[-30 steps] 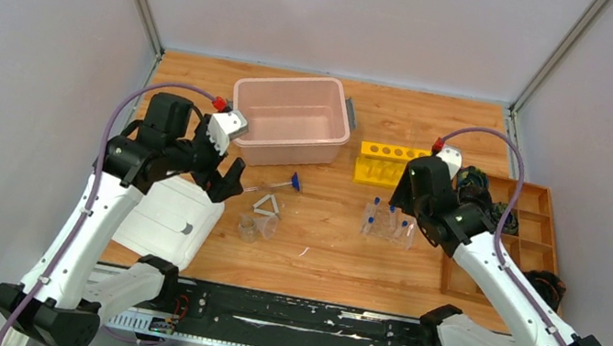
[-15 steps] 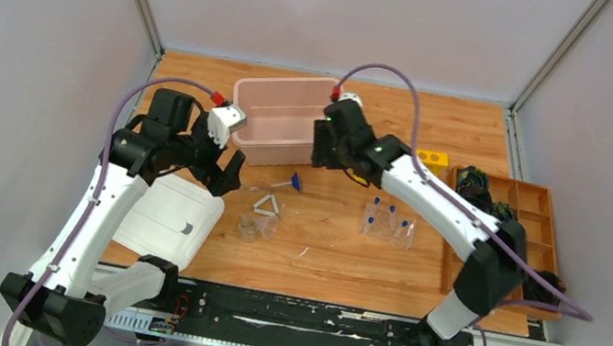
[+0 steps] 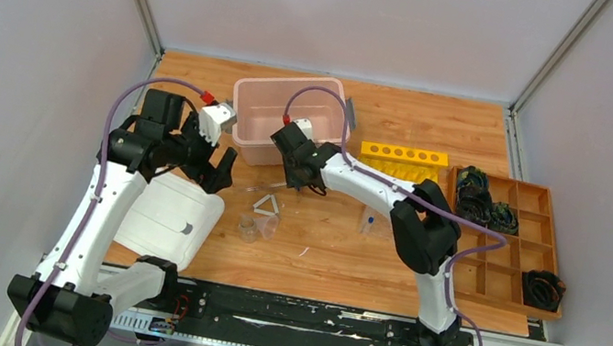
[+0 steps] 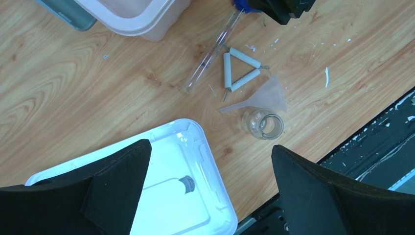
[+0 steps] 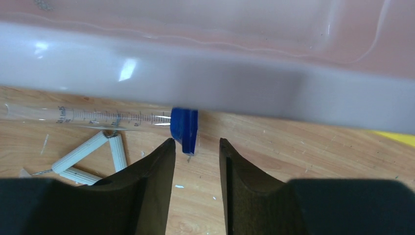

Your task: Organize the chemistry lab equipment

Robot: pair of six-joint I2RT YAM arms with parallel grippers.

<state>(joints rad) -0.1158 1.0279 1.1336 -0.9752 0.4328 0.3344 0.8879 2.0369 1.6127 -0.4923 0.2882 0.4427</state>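
Just ahead of right pincer (image 5: 195, 143) | blue-tipped rod (image 5: 98, 117), blue end | jaws parted

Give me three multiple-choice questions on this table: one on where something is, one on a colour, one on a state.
1. The triangle lies: A in the bin; B on the table beside the rod; C in the tray.
2. The rod's cap is: A red; B blue; C yellow.
3. The left jaws are: A shut on the cup; B shut on the rod; C wide open, empty.

Answers: B, the left wrist view shows it on the wood next to the rod; B, the cap shows blue in the right wrist view; C, they stand far apart with nothing between.
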